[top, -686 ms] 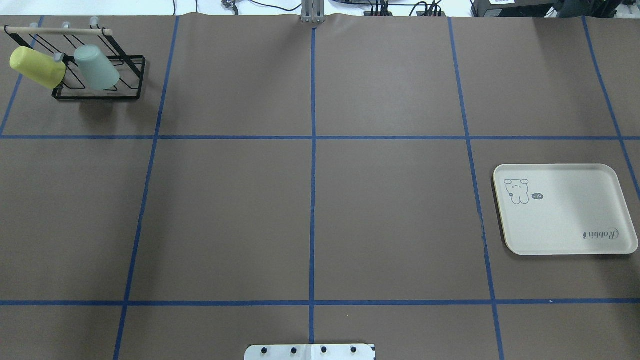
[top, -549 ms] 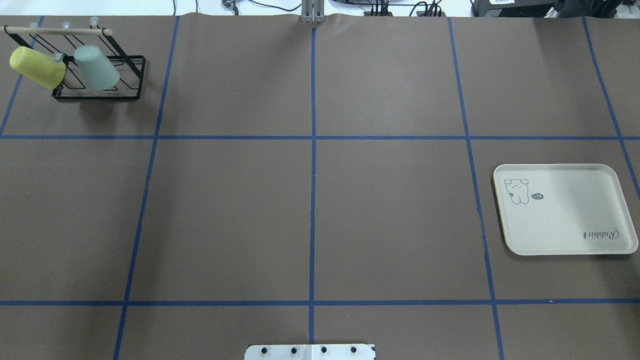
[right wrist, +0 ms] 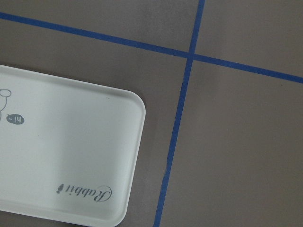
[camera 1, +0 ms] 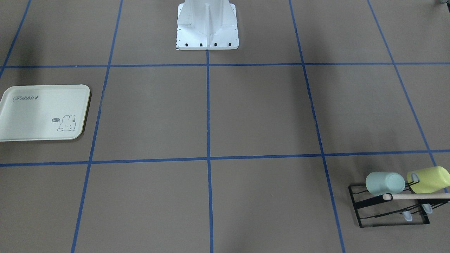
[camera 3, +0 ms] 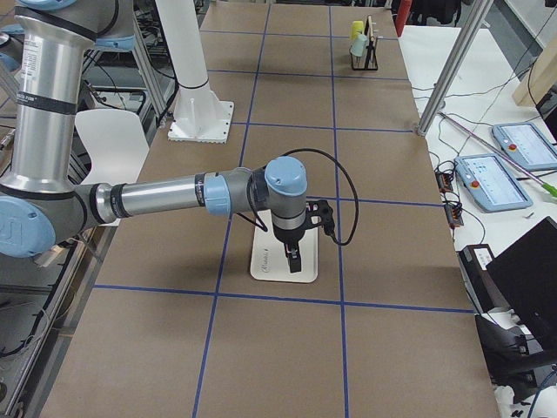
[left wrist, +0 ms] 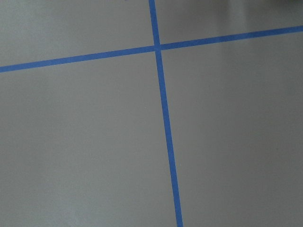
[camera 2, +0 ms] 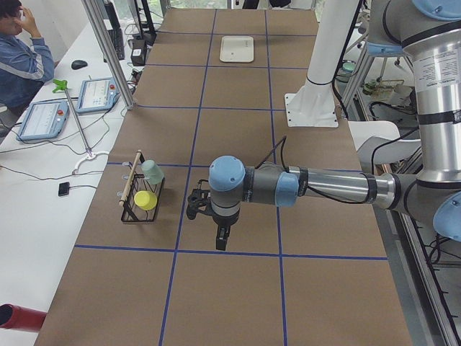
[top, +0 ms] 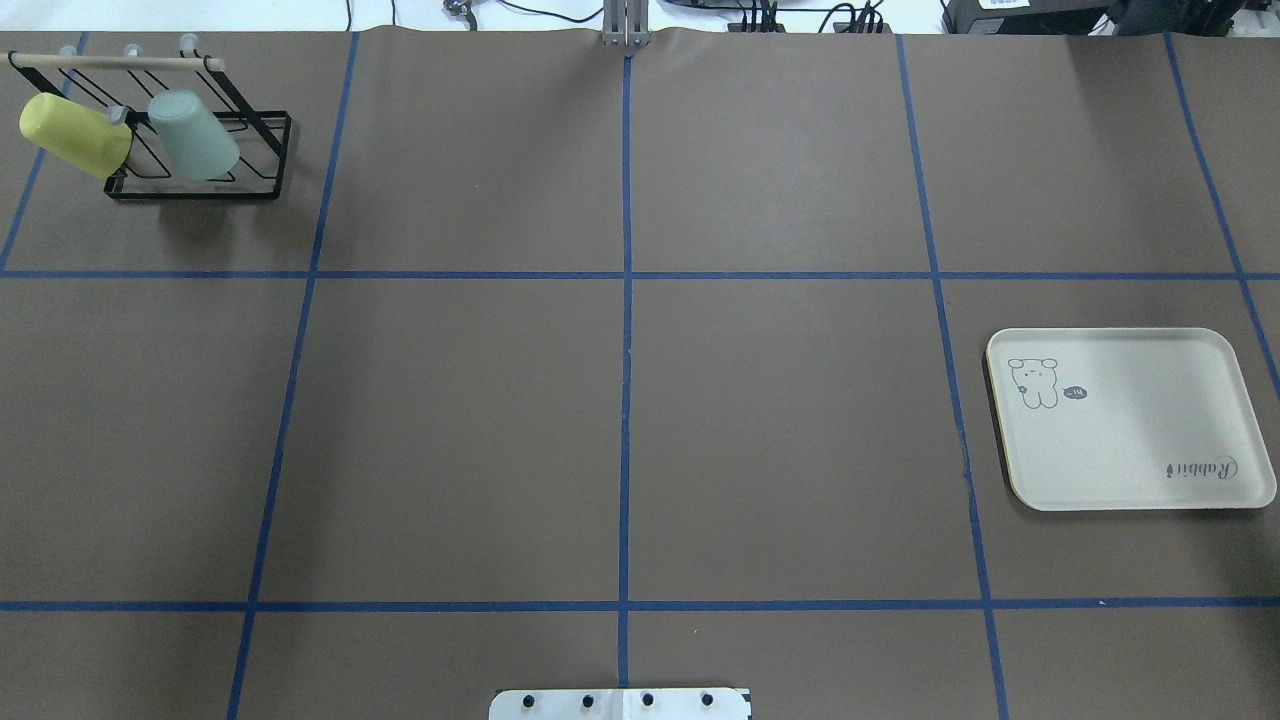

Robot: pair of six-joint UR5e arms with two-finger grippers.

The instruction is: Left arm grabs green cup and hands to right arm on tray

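The green cup point(top: 195, 135) is hung mouth-down, tilted, on the black rack point(top: 200, 196) in the upper left of the overhead frame, beside a yellow-green cup point(top: 75, 135). In the left side view the left hand point(camera 2: 222, 241) is seen just right of that rack, the nearer one. The right hand point(camera 3: 293, 259) is held above the tray point(camera 3: 261, 268). Whether either hand is open cannot be told

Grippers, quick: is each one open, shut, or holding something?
Left gripper: cannot tell; it shows only in a side view.
Right gripper: cannot tell; it shows only in a side view, above the tray.
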